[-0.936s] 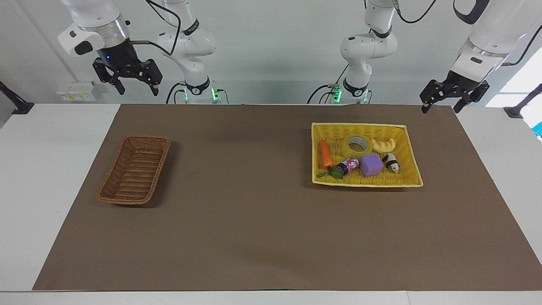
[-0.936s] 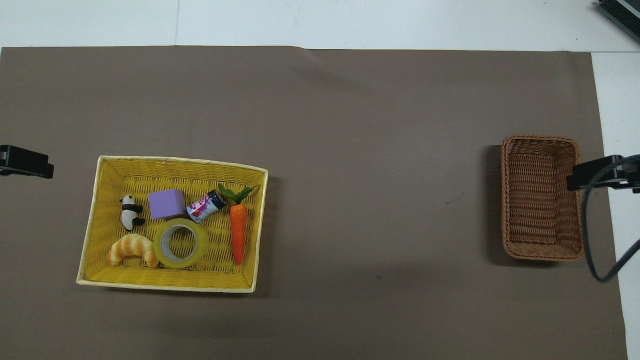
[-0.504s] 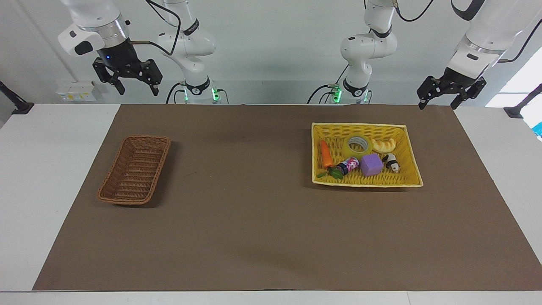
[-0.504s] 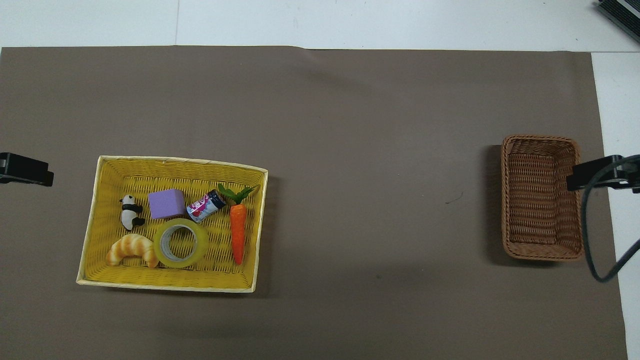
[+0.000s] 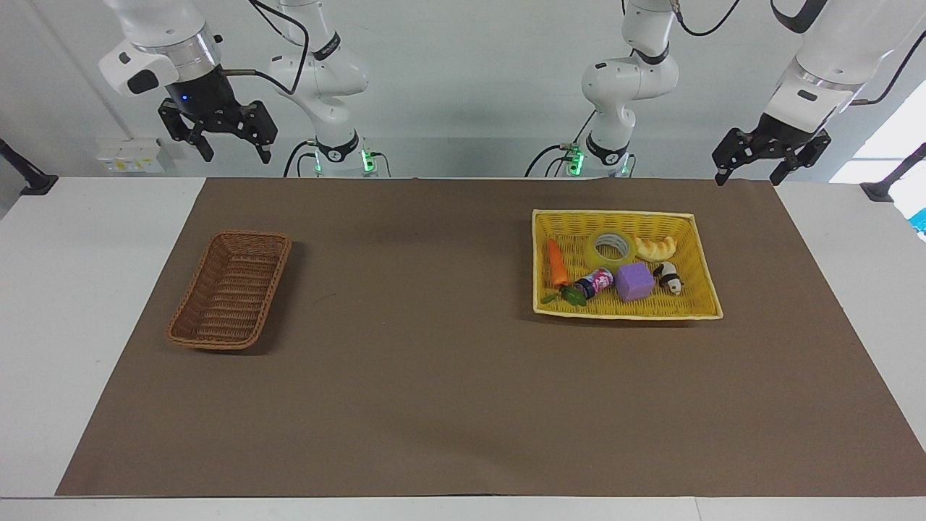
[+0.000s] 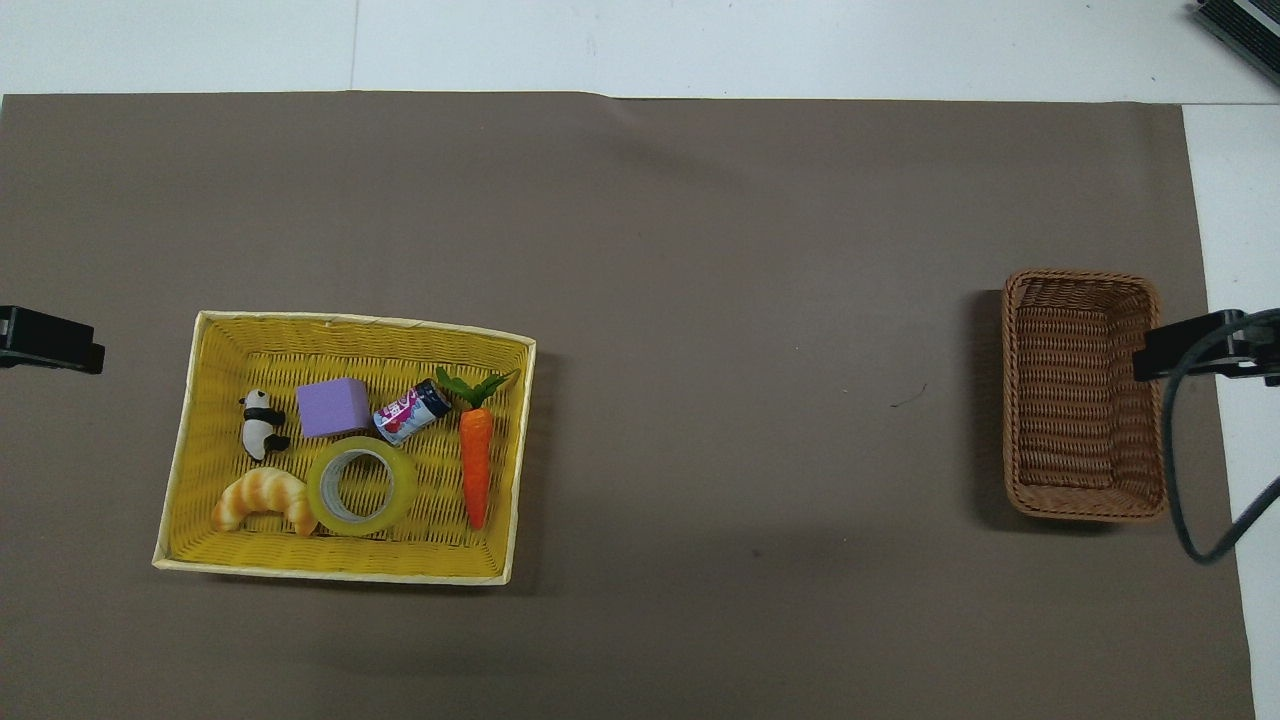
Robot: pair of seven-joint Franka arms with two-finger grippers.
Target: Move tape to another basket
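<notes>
The tape (image 5: 611, 247) lies flat in the yellow basket (image 5: 705, 278), beside a croissant (image 5: 655, 247); nothing is gripped yet; the left gripper (image 5: 749, 166) and right gripper (image 5: 231, 150) hang raised, jaws apart; next, probably, the left one descends onto the tape; the brown basket (image 5: 230, 289) waits empty.

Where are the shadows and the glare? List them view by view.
Facing view: the brown basket and the yellow basket each cast a soft shadow on the mat toward the table's middle; a bright washed-out patch sits at the frame edge by the left arm's end. Overhead view: the same soft shadows beside both baskets, no glare on the mat.
</notes>
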